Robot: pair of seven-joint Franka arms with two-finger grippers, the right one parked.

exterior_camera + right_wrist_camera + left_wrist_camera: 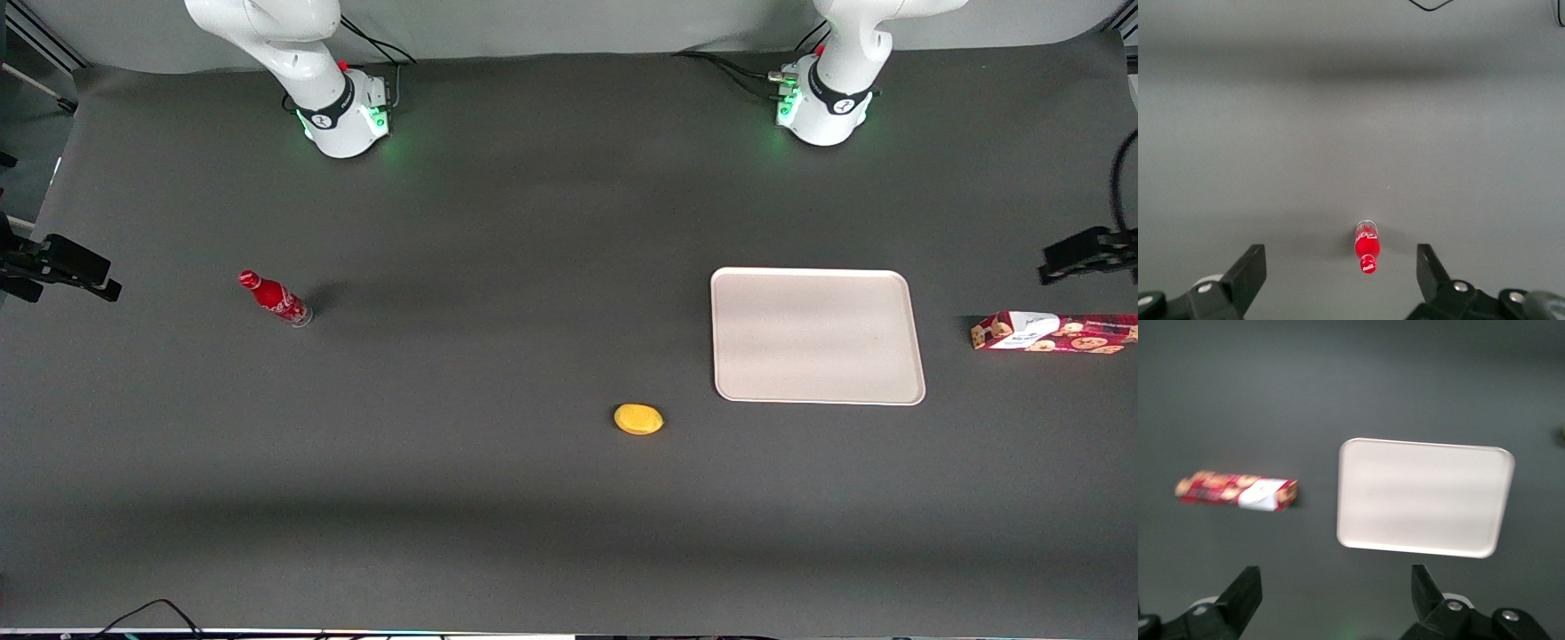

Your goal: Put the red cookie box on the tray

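Red cookie box (1238,491) lies flat on table (498,498), at tray's (1425,497) 9 o'clock in wrist view, apart. Gripper (1335,603) hovers high, fingers spread wide, empty. We judge carton light, stiff, crushable; we'd pinch across narrow width mid-length.

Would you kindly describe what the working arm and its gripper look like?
The working arm is glossy white with a black band near its base, green lights glowing there and black cables trailing off. Its gripper, seen in the left wrist view, has open black wedge-shaped fingers on black mounts with silver screws.
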